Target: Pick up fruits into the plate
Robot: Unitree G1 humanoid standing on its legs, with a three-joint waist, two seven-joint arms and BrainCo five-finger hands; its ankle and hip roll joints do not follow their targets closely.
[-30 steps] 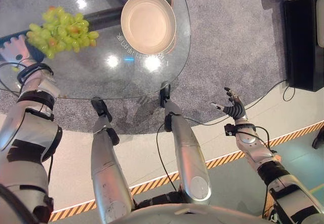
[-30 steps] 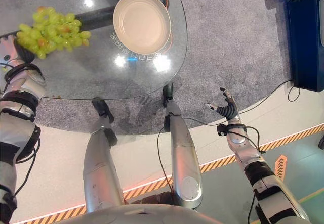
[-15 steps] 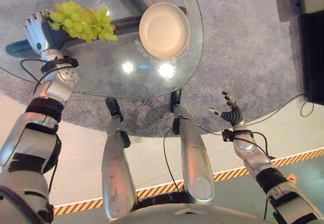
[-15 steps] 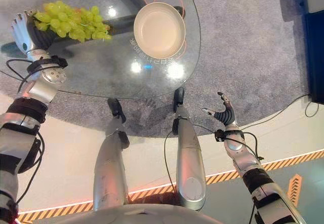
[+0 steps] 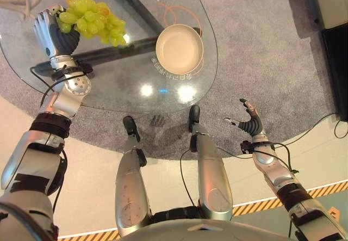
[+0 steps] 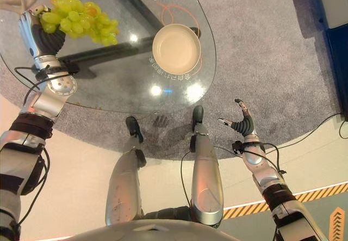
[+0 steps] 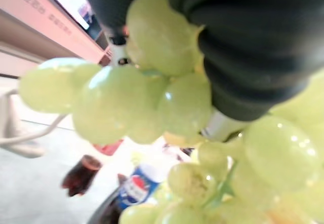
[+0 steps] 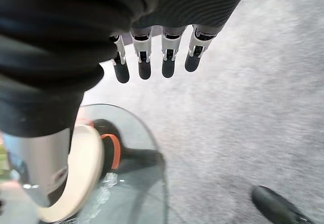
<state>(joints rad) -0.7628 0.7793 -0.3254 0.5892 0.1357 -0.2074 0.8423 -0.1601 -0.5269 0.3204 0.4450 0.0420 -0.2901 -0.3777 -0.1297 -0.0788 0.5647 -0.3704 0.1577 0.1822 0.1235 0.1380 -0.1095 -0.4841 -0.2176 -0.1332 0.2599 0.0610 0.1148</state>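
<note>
since half a second ago your left robot hand [image 5: 54, 31] has carried the grapes [image 5: 92, 19] a little higher above the glass surface [image 5: 109, 78], though the camera has shifted too. its fingers curl round the bunch from the side so the bunch hangs clear of the glass. the plate [image 5: 179, 48] sits empty, well apart toward your right. your right robot hand [image 5: 249, 122] hangs idle off the surface, fingers loosely spread.

Bare glass table [image 5: 136, 67] between grapes [image 5: 92, 19], plate [image 5: 179, 48].
</note>
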